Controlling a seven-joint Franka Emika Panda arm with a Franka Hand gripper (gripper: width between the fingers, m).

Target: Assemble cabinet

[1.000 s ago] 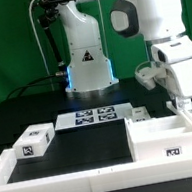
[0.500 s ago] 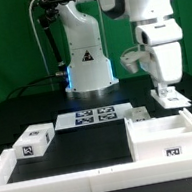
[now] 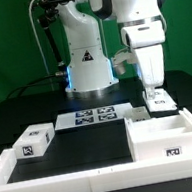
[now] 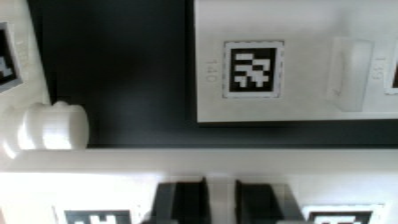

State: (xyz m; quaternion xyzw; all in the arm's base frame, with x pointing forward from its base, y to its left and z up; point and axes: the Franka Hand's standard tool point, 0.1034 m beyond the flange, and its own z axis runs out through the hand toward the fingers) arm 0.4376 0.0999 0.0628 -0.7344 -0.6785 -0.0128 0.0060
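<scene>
The white cabinet body (image 3: 168, 136), an open box with a tag on its front, stands at the exterior view's right. My gripper (image 3: 158, 100) hangs just beyond its far edge. In the wrist view the two dark fingers (image 4: 183, 200) stand close together with only a thin light strip between them, the edge of a white tagged panel they hold; the gripper (image 4: 221, 202) is over a white surface. A white tagged panel (image 4: 253, 70) lies ahead of it. A loose white tagged cabinet panel (image 3: 34, 142) lies at the exterior view's left. A small white part (image 3: 138, 115) lies beside the body.
The marker board (image 3: 92, 116) lies in front of the robot base. A long white border rail (image 3: 67, 176) runs along the front. A rounded white piece (image 4: 54, 125) lies on the dark table in the wrist view.
The arm has swung toward the exterior view's left and the gripper has come from farther right behind the cabinet body to just beyond its far edge.
</scene>
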